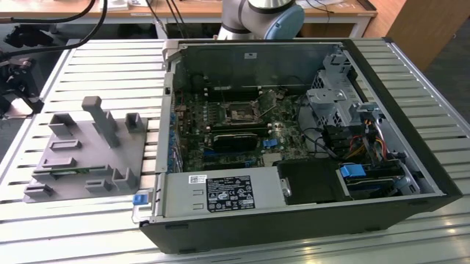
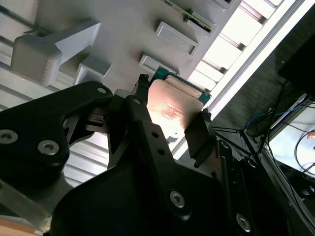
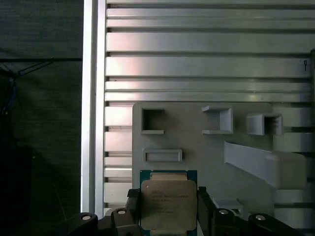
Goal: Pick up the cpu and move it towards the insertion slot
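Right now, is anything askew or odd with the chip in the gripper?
Nothing stands out. In both wrist views the cpu sits square in the gripper, clamped on two opposite edges, above the grey fixture plate.

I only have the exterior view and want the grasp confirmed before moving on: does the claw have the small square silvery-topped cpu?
Observer: It appears so. In the first wrist view the black claw has a finger against each of two opposite edges of the small flat square silvery-topped cpu.
Operator: What is under it?
Observer: The pale grey moulded fixture plate with rectangular pockets, lying on the slatted metal table.
Operator: Which face is up?
Observer: The metal lid faces that camera, with a thin green rim around it.
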### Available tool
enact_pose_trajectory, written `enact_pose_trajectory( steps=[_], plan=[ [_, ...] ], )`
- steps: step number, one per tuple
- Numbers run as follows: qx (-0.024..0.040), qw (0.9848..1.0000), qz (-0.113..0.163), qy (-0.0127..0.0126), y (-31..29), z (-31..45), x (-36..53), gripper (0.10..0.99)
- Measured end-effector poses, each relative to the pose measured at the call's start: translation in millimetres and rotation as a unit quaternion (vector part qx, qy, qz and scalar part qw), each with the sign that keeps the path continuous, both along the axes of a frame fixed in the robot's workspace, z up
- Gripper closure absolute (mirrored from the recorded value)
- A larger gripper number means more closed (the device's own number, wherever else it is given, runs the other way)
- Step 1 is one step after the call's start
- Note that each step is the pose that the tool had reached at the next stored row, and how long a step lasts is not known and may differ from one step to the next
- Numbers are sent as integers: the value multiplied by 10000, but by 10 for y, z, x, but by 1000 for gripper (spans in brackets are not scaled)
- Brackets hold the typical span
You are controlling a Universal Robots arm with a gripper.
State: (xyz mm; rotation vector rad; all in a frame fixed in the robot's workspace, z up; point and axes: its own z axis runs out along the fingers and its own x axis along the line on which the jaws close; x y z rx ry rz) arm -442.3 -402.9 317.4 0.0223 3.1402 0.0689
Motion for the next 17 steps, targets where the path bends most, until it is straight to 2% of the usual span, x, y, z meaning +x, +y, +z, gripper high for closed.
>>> enact_pose_trajectory(
  steps=[17],
  plan=[
    [0,10000,0,0,0,108,0,541]
  ],
)
